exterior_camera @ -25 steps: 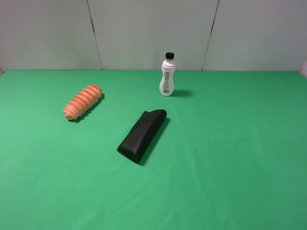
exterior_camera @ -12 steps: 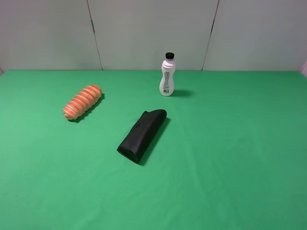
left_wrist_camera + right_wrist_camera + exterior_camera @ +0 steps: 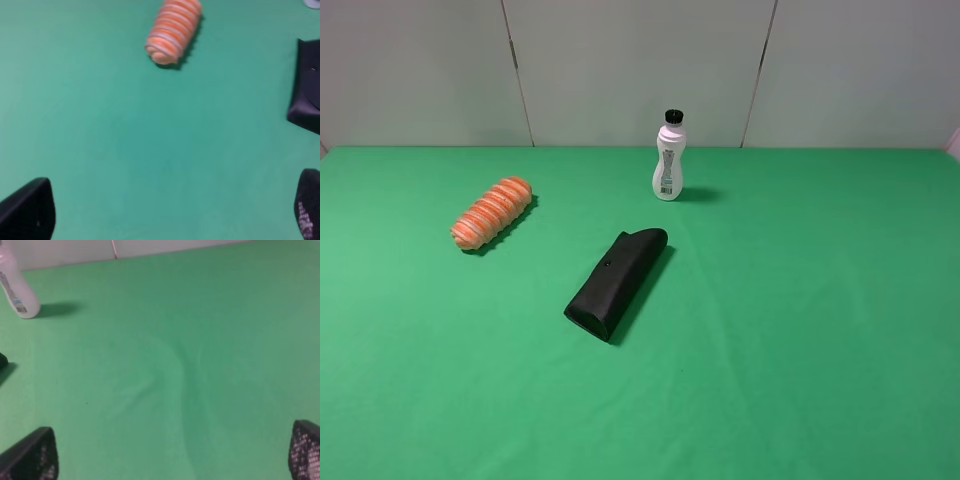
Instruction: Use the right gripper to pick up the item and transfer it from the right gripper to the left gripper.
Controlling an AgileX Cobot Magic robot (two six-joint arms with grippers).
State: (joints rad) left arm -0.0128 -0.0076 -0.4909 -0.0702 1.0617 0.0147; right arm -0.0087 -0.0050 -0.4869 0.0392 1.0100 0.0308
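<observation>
The item, an orange roll with cream stripes (image 3: 492,212), lies on the green table at the left. It also shows in the left wrist view (image 3: 173,31), ahead of the left gripper (image 3: 170,210), whose jaws stand wide apart and empty over bare cloth. The right gripper (image 3: 172,452) is also open and empty, over bare green cloth on the right side. The roll does not show in the right wrist view. Neither arm shows in the exterior high view.
A black wedge-shaped case (image 3: 617,283) lies near the table's middle; its end shows in the left wrist view (image 3: 306,100). A white bottle with a black cap (image 3: 668,158) stands upright at the back, also in the right wrist view (image 3: 17,292). A grey wall runs behind.
</observation>
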